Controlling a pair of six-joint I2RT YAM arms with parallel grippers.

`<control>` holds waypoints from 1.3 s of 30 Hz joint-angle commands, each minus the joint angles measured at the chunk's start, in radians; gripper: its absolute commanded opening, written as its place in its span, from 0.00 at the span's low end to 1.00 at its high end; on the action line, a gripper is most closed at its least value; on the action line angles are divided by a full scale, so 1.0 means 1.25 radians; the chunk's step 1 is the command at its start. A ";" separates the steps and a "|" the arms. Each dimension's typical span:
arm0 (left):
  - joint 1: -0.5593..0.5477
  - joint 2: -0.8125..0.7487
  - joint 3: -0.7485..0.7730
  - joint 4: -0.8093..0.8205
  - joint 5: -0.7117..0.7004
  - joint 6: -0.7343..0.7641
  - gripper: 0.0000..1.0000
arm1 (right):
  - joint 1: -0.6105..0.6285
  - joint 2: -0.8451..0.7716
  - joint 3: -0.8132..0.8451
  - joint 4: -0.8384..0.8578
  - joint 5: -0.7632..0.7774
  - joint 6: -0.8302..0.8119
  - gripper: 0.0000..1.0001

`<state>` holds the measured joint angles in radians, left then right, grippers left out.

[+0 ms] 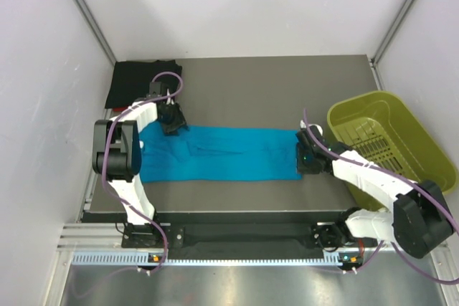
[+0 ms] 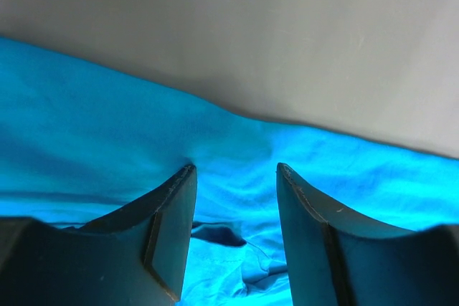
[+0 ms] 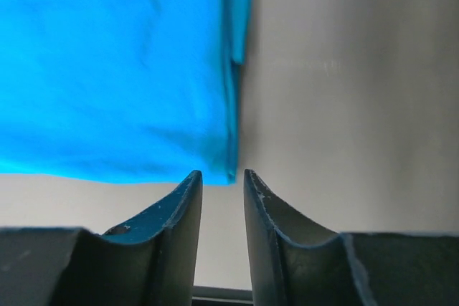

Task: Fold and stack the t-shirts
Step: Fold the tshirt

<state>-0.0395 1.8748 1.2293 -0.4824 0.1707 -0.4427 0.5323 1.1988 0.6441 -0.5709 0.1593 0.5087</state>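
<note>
From above, the teal shirt (image 1: 222,154) lies as a long flat strip across the middle of the table (image 1: 272,91). Its long edges run nearly parallel to the table's near edge. The black shirt (image 1: 133,80) lies in the far left corner, well apart from the strip's middle. The bin (image 1: 412,137) stands at the right side, near the strip's right end. The left end effector (image 1: 173,125) is at the strip's far left corner, and the right end effector (image 1: 305,157) is at its right edge. Behind the strip there is a wide band of bare table, and in front of it a narrower one.

In the left wrist view, the fingers (image 2: 168,227) stand clearly apart, low over teal cloth, and clamp nothing. A small wrinkle lies between them. The cloth's edge runs across just beyond the tips, with bare table after it.

In the right wrist view, the fingers (image 3: 179,220) stand only a little apart, and bare table shows in the gap. The strip's corner lies right at the tips. Its edge goes straight away from them, with cloth on the left and open table on the right. I cannot tell whether the tips touch the corner.
</note>
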 commanded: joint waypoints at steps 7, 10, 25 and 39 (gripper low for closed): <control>0.011 -0.003 0.053 -0.006 0.003 0.008 0.54 | -0.006 0.096 0.085 0.049 0.024 -0.020 0.31; -0.014 -0.020 0.069 -0.001 0.031 0.004 0.54 | -0.007 0.117 0.079 0.065 0.022 -0.018 0.30; -0.139 0.105 0.083 0.161 0.174 -0.020 0.54 | -0.009 0.100 0.028 0.064 0.033 -0.007 0.06; -0.139 0.179 0.069 0.161 0.132 -0.004 0.54 | -0.006 0.024 -0.017 0.031 0.021 0.014 0.00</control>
<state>-0.2138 2.0277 1.3411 -0.2504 0.4042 -0.4702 0.5289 1.2560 0.6350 -0.5190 0.1825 0.5022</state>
